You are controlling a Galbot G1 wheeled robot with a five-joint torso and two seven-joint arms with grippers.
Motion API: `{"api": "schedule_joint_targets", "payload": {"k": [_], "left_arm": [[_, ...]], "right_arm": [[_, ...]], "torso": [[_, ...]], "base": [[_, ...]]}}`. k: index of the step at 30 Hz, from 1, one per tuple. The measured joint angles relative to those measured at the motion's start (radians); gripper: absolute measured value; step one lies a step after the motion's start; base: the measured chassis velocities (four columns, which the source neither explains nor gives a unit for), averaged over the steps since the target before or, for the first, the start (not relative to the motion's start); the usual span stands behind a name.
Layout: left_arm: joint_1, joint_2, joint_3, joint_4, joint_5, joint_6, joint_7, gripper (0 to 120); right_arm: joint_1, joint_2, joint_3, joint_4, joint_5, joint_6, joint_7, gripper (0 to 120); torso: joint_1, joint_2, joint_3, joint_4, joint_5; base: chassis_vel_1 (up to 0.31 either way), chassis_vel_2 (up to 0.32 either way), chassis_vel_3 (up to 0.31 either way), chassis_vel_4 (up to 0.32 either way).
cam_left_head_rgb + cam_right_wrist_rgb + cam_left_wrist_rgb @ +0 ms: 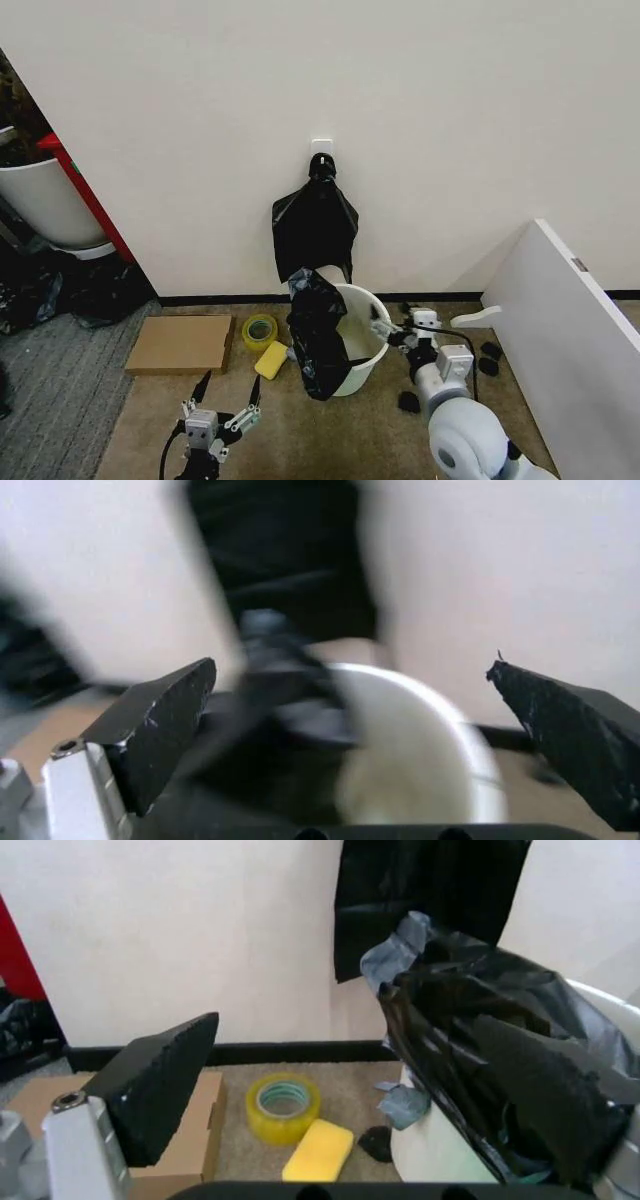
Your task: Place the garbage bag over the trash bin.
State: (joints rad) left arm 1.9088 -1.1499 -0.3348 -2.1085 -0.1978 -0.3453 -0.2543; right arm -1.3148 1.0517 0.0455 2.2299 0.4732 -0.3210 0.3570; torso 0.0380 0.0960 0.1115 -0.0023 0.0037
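Observation:
The trash bin [362, 345] is a round cream-white bucket standing on the carpet by the wall. The garbage bag [317, 338], black and crinkly, hangs over the bin's left rim and down its outside. My right gripper [388, 332] is at the bin's right rim, open. The right wrist view shows its fingers [160, 720] spread wide, with the bin [430, 765] and the bag [290, 720] between them. My left gripper [230, 386] is open high over the carpet, left of the bin. Its wrist view shows a finger [165, 1080] and the bag [470, 1012] on the bin [435, 1159].
A bundle of black bags [315, 225] hangs on the wall above the bin. A tape roll [260, 330], a yellow sponge [271, 360] and a flat cardboard box [182, 342] lie left of the bin. A white board [570, 320] leans at right. A white planter [45, 200] stands far left.

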Motion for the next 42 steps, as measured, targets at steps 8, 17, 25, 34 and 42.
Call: {"api": "schedule_joint_targets", "payload": {"k": [8, 17, 25, 34, 42], "left_arm": [[0.022, -0.007, -0.010, -0.011, 0.005, 0.004, 0.000, 100], [0.028, -0.013, -0.017, -0.009, 0.005, 0.003, 0.000, 100], [0.013, -0.009, -0.009, -0.005, -0.001, 0.002, 0.000, 100], [-0.004, -0.001, -0.004, 0.002, -0.017, 0.002, 0.000, 100], [-0.013, 0.004, -0.005, 0.004, -0.027, 0.002, 0.000, 100]], "right_arm": [[0.165, 0.002, -0.217, -0.061, -0.188, -0.110, -0.185, 100], [0.324, 0.089, -0.369, -0.190, -0.259, -0.281, -0.047, 100], [0.337, 0.104, -0.397, -0.243, -0.345, -0.344, -0.003, 90], [0.359, 0.117, -0.414, -0.279, -0.388, -0.356, 0.010, 56], [0.359, 0.116, -0.415, -0.283, -0.388, -0.379, 0.022, 25]], "torso": [[0.000, 0.000, 0.000, 0.0002, -0.0001], [0.000, 0.000, 0.000, 0.0002, -0.0002], [0.000, 0.000, 0.000, -0.0001, -0.0002], [0.000, 0.000, 0.000, 0.0000, -0.0002], [0.000, 0.000, 0.000, 0.0000, -0.0001]], "base": [[0.000, 0.000, 0.000, 0.000], [0.000, 0.000, 0.000, 0.000], [0.000, 0.000, 0.000, 0.000], [0.000, 0.000, 0.000, 0.000], [0.000, 0.000, 0.000, 0.000]]}}
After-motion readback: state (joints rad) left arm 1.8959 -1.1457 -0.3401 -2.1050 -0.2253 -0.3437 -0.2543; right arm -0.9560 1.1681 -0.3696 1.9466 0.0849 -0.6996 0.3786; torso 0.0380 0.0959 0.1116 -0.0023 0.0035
